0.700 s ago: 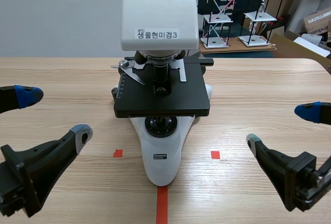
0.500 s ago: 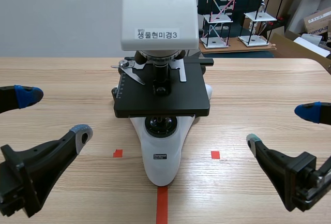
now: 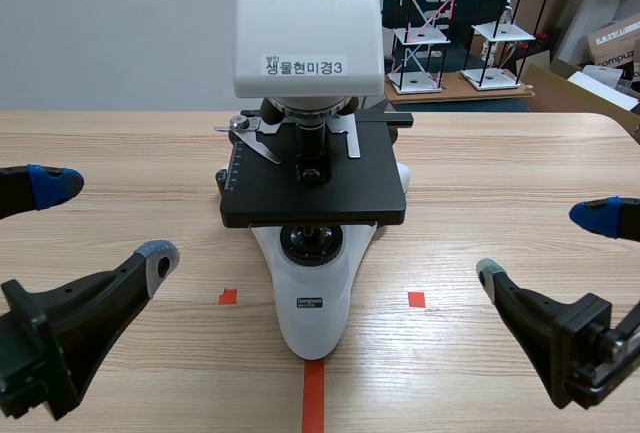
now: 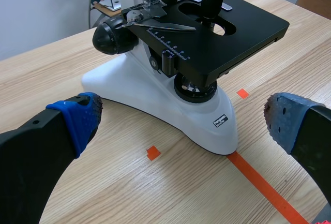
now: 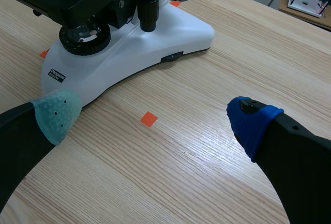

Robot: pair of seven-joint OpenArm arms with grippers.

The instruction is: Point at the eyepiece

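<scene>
Scene view alone shows the microscope head (image 3: 308, 23) (left claw (image 3: 107, 221) and right claw (image 3: 545, 244) both released).

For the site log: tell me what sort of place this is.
Probably a school science lab or teaching workshop: a labelled microscope stands on a wooden table, with rod-and-plate model towers and a cardboard box behind it.

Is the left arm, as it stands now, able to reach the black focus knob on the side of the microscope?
Probably yes. The left gripper is open, low over the table, and the focus knob sticks out on the side of the microscope that faces it; only bare wood lies between.
</scene>
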